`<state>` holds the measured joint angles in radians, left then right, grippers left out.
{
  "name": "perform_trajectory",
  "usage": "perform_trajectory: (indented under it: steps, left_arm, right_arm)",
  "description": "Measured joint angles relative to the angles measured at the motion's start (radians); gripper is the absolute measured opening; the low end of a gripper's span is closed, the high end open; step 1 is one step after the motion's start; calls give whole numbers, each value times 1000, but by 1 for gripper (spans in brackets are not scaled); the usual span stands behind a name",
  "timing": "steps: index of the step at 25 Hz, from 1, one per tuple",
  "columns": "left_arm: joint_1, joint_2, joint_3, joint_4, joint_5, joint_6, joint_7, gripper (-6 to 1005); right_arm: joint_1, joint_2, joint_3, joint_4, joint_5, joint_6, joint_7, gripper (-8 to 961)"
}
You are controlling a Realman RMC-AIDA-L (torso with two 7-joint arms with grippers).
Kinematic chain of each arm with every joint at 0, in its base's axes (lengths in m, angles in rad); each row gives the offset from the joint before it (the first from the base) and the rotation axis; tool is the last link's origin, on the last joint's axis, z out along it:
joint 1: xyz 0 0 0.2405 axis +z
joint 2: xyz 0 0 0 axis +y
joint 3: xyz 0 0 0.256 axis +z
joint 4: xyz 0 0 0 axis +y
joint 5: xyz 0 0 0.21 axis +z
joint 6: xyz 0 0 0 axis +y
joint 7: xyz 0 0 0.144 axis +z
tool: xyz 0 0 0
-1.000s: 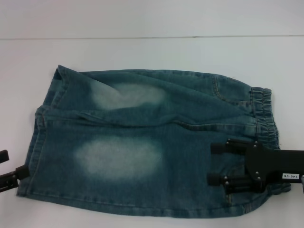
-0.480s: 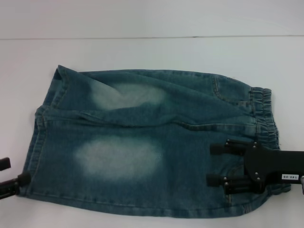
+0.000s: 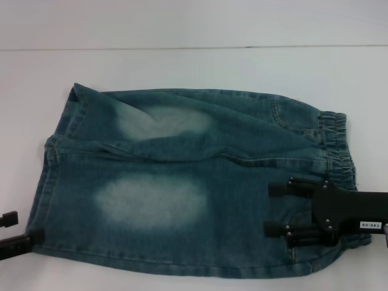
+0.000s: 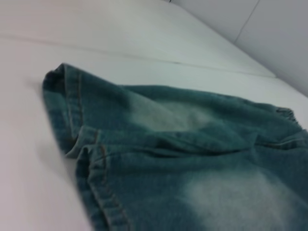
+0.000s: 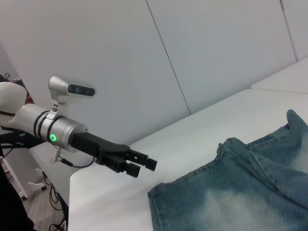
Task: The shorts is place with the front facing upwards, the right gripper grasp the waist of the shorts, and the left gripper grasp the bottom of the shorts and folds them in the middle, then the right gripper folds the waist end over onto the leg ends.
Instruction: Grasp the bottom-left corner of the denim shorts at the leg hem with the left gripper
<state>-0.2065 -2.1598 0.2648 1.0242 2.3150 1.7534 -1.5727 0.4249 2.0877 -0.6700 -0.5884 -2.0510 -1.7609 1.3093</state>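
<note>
Shorts (image 3: pixel 188 182) flat, left gripper (image 5: pixel 139 163) fully visible only right-wrist

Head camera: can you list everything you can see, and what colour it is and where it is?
shorts: one, blue denim with two pale faded patches, lying flat on the table, waist toward the robot's right, leg ends toward its left.
table: one, white, under the shorts.
more table top: white, behind the seam.
right pincer: one, black, open, above the shorts near the waist.
left pincer: one, black, open, at the near corner of the leg ends.
</note>
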Motion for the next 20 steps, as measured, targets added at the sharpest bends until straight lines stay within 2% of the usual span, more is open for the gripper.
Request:
perform_trajectory:
  steps: [20]
  left_arm:
    - [-33, 0, 25, -15, 98, -57, -18, 917]
  right_arm:
    - [2, 0, 0, 2, 0, 18, 2, 945]
